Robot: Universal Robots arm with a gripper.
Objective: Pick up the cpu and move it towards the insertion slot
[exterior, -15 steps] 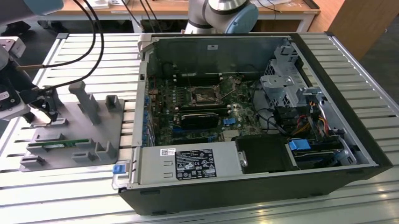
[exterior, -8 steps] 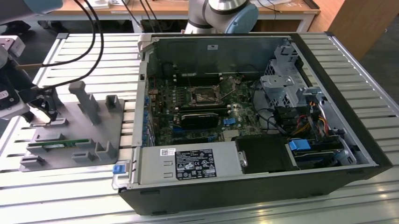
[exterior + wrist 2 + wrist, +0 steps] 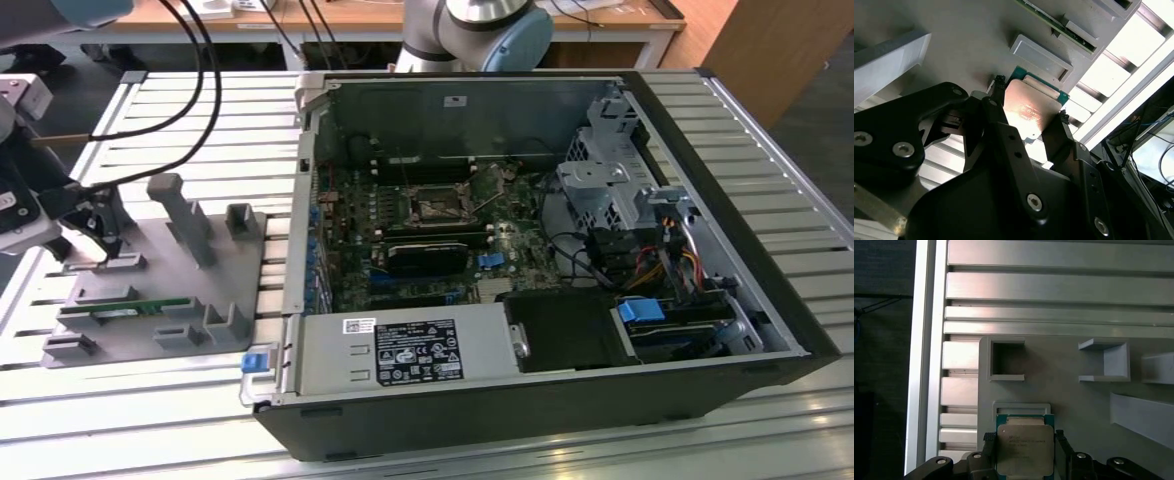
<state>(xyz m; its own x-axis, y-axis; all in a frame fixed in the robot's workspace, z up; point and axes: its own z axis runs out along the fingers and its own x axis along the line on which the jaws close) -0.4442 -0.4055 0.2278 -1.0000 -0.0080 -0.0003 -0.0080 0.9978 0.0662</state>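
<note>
Now end effector (image 3: 1024, 436) clamped on cpu (image 3: 1025, 451): silver square lid, green rim.

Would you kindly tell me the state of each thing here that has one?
cpu: held between the jaws, at the fixture.
gripper: shut on the cpu.
slot: looks empty.
case: open, on its side.
memory stick: lying in the fixture.

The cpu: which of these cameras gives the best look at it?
The first wrist view: the cpu shows its silver top squarely, held by the end effector. The second wrist view catches it at a slant, under glare. In the exterior view it is too small to tell.
</note>
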